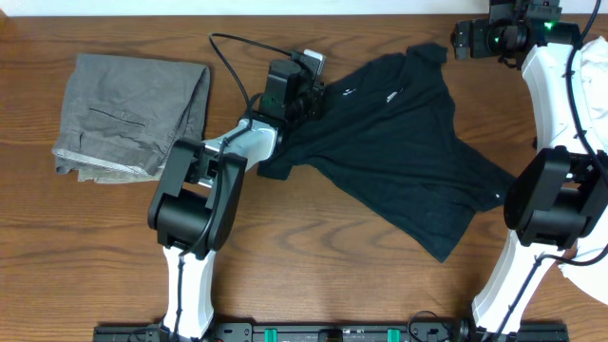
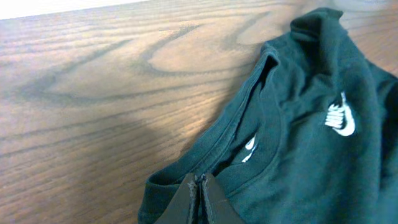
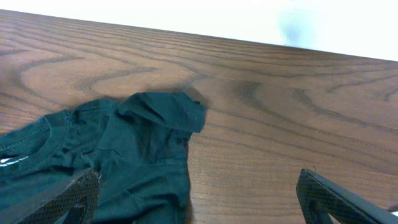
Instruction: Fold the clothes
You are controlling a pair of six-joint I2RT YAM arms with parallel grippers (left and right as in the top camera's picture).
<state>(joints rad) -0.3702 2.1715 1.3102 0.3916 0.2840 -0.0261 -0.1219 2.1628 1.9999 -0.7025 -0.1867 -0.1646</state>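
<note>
Two garments lie well apart on the brown wooden table [image 1: 380, 275]. From overhead, the black short-sleeved T-shirt [image 1: 399, 152] sprawls crumpled across the middle, and the folded grey trousers [image 1: 128, 114] sit at the left, where neither wrist camera catches them. Only the left wrist view makes plain that the left gripper [image 2: 200, 186] is clenched on the shirt's edge by the collar, near the small white chest logo [image 2: 341, 118]. The right gripper [image 3: 199, 186] hangs by a sleeve, fingers spread wide, grasping nothing.
</note>
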